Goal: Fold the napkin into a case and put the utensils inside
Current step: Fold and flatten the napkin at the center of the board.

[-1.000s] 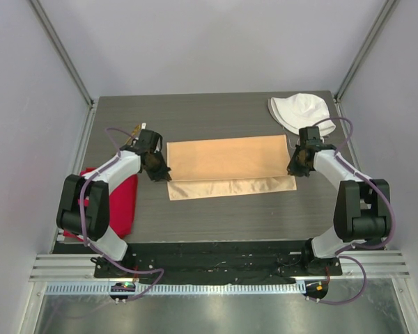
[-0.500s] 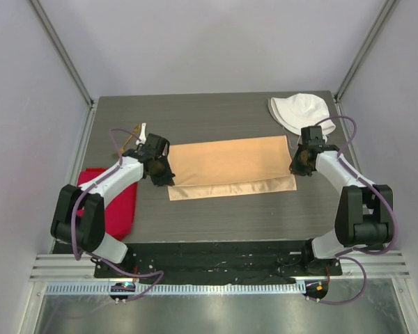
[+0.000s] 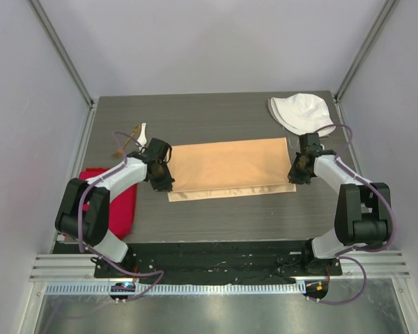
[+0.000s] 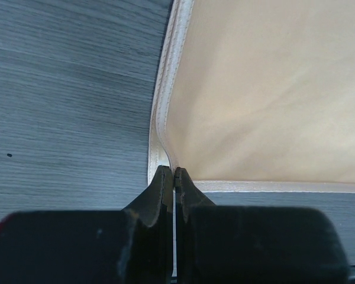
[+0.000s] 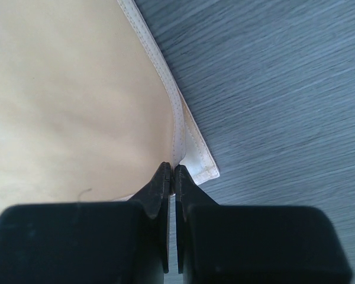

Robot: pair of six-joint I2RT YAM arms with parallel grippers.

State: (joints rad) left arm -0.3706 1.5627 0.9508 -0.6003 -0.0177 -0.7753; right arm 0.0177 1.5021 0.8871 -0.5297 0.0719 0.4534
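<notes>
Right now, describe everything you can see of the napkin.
The napkin is a thin peach-orange cloth with a slight sheen and a stitched hem. It is folded into a wide rectangle and lies flat on the dark wood-grain table. A paler strip of the lower layer shows along its near edge. The left claw is shut on the upper layer's near left corner, and the right claw is shut on its near right corner. Both pinched corners look slightly lifted.

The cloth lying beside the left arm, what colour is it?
The cloth is plain bright red; the top external view shows it best.
</notes>
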